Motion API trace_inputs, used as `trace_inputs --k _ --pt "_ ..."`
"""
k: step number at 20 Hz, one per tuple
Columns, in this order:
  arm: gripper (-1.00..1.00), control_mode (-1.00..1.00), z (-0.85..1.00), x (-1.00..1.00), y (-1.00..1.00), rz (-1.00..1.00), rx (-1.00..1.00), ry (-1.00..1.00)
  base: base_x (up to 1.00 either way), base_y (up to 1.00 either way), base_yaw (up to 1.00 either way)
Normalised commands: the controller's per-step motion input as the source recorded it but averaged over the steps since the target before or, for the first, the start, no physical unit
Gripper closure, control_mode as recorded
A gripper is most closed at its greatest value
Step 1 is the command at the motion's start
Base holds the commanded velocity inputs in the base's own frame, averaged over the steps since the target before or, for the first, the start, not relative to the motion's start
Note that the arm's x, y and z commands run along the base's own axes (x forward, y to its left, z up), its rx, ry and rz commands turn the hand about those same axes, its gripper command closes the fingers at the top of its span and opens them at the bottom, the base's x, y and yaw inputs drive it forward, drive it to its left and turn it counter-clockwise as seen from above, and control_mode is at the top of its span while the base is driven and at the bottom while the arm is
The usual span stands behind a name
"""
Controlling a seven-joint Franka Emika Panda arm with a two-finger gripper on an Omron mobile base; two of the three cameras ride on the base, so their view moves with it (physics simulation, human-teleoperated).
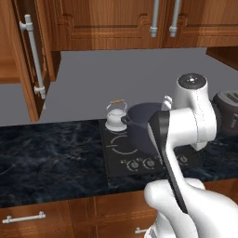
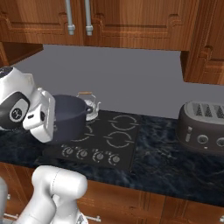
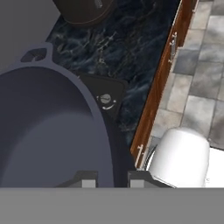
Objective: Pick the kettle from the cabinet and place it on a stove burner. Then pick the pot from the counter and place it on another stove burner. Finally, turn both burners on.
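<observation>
The pot is seen in the left base view over the black cooktop, just beside the kettle, which already rests on the rear left burner with its wooden-barred handle upright. The arm's white wrist covers the pot's right side, so it cannot be told there whether the pot rests on the glass or is held just above it. The cabinet door stands open at the upper left.

In the right base view the pot is found at the left edge of the cooktop, over the front left burner, with the kettle just behind it. The knobs along the front are untouched, as far as can be judged. A toaster stands on the counter well to the right.

In the hand view the gripper is clamped on the pot's rim, one fingertip inside the wall and one outside.

The kettle step is judged done; the pot's placing is in hand; releasing it and turning both burners on remain.
</observation>
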Motion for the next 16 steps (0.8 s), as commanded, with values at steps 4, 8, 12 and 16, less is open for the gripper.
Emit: trace_inputs --k 4,8,12,16 --pt "1.0 -1.0 -0.04 0.08 -0.59 0.03 0.01 -0.09 0.0 0.0 0.0" --pt "1.0 -1.0 -0.05 0.27 -0.56 0.05 0.01 -0.06 0.0 0.0 0.0" --pt "1.0 -1.0 -0.07 0.34 -0.51 0.05 0.01 -0.01 0.0 0.0 0.0" --pt "1.0 -1.0 -0.07 0.45 -0.39 0.07 0.02 0.0 0.0 0.0 0.0"
